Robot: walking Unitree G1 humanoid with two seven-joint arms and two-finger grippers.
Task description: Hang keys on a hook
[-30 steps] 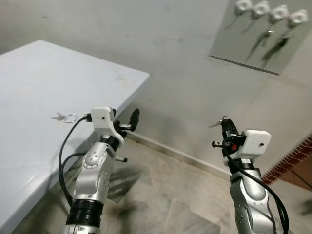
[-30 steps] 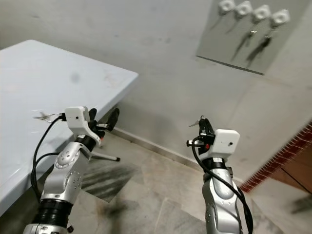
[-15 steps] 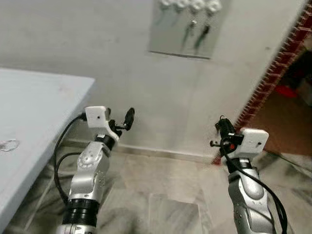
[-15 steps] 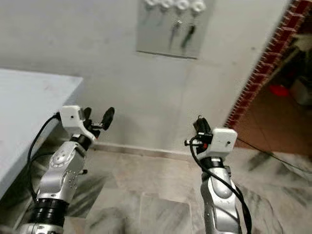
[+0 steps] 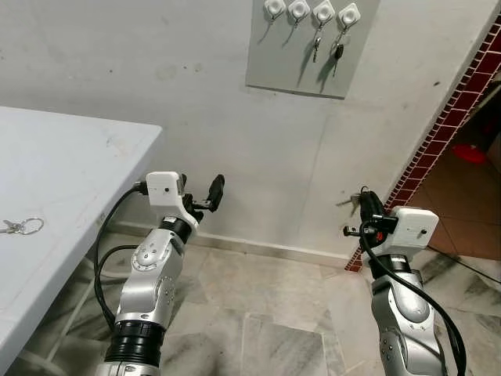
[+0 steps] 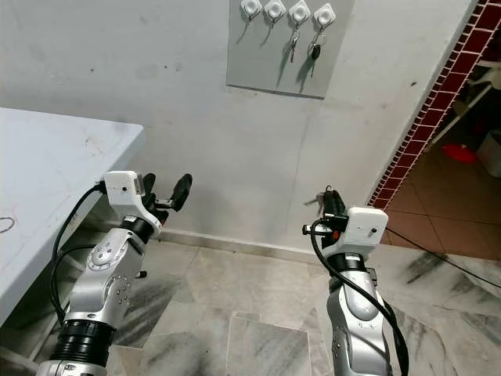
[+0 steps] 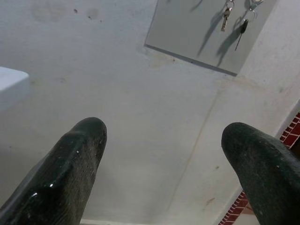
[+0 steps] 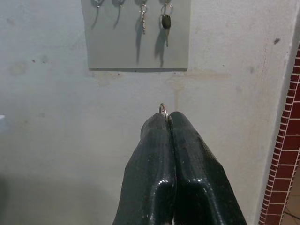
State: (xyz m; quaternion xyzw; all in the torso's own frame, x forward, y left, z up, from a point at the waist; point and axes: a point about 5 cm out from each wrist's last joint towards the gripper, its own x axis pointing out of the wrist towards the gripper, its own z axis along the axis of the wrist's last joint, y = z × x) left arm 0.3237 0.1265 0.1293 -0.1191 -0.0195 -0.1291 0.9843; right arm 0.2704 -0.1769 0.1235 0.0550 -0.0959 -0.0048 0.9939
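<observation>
Right gripper (image 8: 168,117) pinched tight on small silver key ring (image 8: 162,108); key itself mostly hidden, apparently protruding left. Left gripper (image 7: 164,140) spread, empty. Grey wall-mounted hook board (image 5: 309,48) far above, two hooks occupied.

I've got a white table (image 5: 70,157) on my left against a white wall (image 5: 156,70). Marble-look tile floor (image 5: 266,313) below, and a red brick edge (image 5: 462,110) on the right opens onto a reddish floor (image 5: 462,227).

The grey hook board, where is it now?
The grey hook board hangs high on the white wall, ahead, above and between both arms, left of the red brick edging.
</observation>
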